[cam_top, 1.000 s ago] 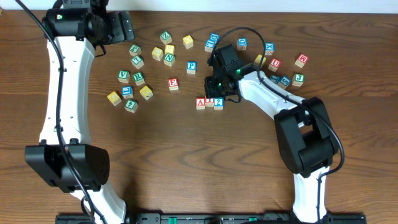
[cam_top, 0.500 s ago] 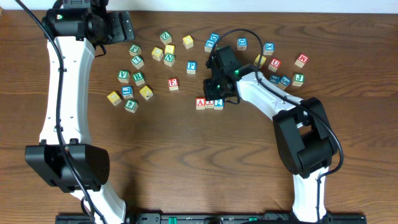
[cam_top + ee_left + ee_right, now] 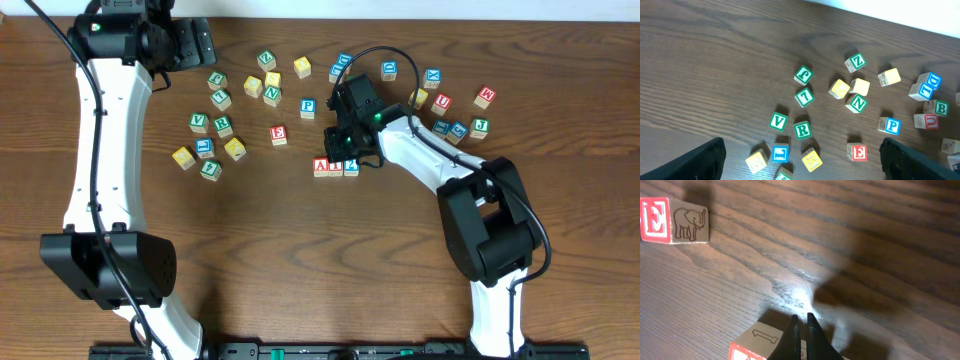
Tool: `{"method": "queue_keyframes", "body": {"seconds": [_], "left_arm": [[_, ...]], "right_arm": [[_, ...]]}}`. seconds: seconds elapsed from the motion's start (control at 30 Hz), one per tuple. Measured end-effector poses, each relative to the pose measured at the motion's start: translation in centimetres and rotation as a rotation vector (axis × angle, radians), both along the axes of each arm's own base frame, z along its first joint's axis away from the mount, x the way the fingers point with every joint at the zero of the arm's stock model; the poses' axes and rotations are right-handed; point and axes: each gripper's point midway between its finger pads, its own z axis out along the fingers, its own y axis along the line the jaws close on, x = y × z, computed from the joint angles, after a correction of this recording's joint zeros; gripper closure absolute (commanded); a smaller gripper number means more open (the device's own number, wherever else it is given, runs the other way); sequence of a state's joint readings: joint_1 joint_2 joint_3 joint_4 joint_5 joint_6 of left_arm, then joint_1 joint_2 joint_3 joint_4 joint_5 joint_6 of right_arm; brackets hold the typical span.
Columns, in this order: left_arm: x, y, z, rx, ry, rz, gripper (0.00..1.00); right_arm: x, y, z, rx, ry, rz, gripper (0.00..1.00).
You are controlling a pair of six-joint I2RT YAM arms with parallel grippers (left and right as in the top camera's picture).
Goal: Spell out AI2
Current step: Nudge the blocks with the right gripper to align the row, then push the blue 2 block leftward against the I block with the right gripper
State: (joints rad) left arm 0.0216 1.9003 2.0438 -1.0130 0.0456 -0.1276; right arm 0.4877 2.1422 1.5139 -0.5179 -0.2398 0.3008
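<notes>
A red A block (image 3: 321, 167), a red I block (image 3: 336, 167) and a blue 2 block (image 3: 351, 167) stand in a tight row on the wooden table. My right gripper (image 3: 342, 150) is shut and empty, with its tips just behind the row. In the right wrist view the closed fingertips (image 3: 802, 322) hover at the back edge of a block (image 3: 760, 337) whose side shows an outlined bone. My left gripper (image 3: 190, 45) is high at the table's back left. Its fingers are wide open and empty (image 3: 800, 150).
Loose letter blocks are scattered behind the row: a blue P (image 3: 308, 105), a red E (image 3: 278, 134), a green and yellow cluster (image 3: 215, 135) at left, and a cluster with a red U (image 3: 442, 102) at right. The red E also shows in the right wrist view (image 3: 655, 220).
My right gripper has edged slightly closer to the A-I-2 row. The row has closed up slightly. The left arm has not moved.
</notes>
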Motion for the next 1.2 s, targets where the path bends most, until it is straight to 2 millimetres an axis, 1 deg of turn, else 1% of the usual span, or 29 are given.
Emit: {"method": "queue_keyframes", "body": {"seconds": [0.07, 0.17, 0.2, 0.23, 0.33, 0.43, 0.47, 0.53, 0.7, 0.9, 1.07, 1.2], "left_arm": [[0.0, 0.0, 0.0, 0.000, 0.000, 0.000, 0.02], [0.0, 0.0, 0.0, 0.000, 0.000, 0.000, 0.02], [0.0, 0.0, 0.0, 0.000, 0.000, 0.000, 0.02], [0.0, 0.0, 0.0, 0.000, 0.000, 0.000, 0.02], [0.0, 0.0, 0.0, 0.000, 0.000, 0.000, 0.02], [0.0, 0.0, 0.0, 0.000, 0.000, 0.000, 0.02], [0.0, 0.0, 0.0, 0.000, 0.000, 0.000, 0.02], [0.0, 0.0, 0.0, 0.000, 0.000, 0.000, 0.02], [0.0, 0.0, 0.0, 0.000, 0.000, 0.000, 0.02], [0.0, 0.0, 0.0, 0.000, 0.000, 0.000, 0.02], [0.0, 0.0, 0.0, 0.000, 0.000, 0.000, 0.02], [0.0, 0.0, 0.0, 0.000, 0.000, 0.000, 0.03]], "right_arm": [[0.3, -0.4, 0.3, -0.002, 0.003, -0.008, 0.99], [0.7, -1.5, 1.0, -0.007, 0.014, -0.036, 0.99], [0.6, -2.4, 1.3, -0.016, 0.032, -0.055, 0.99], [0.6, -2.8, 1.4, -0.019, 0.037, -0.064, 0.99], [0.2, -5.0, 1.8, -0.043, 0.086, -0.121, 0.99], [-0.4, -7.0, 1.5, -0.079, 0.137, -0.173, 0.99], [-0.4, -7.2, 1.4, -0.085, 0.144, -0.179, 0.99], [-0.4, -7.5, 1.4, -0.091, 0.148, -0.189, 0.99], [-0.3, -7.3, 1.2, -0.091, 0.135, -0.193, 0.99], [-1.2, -6.9, 0.0, -0.097, 0.151, -0.195, 0.99], [-1.4, -6.8, -0.1, -0.099, 0.153, -0.191, 0.99], [-1.7, -6.3, -0.1, -0.100, 0.153, -0.179, 0.99]]}}
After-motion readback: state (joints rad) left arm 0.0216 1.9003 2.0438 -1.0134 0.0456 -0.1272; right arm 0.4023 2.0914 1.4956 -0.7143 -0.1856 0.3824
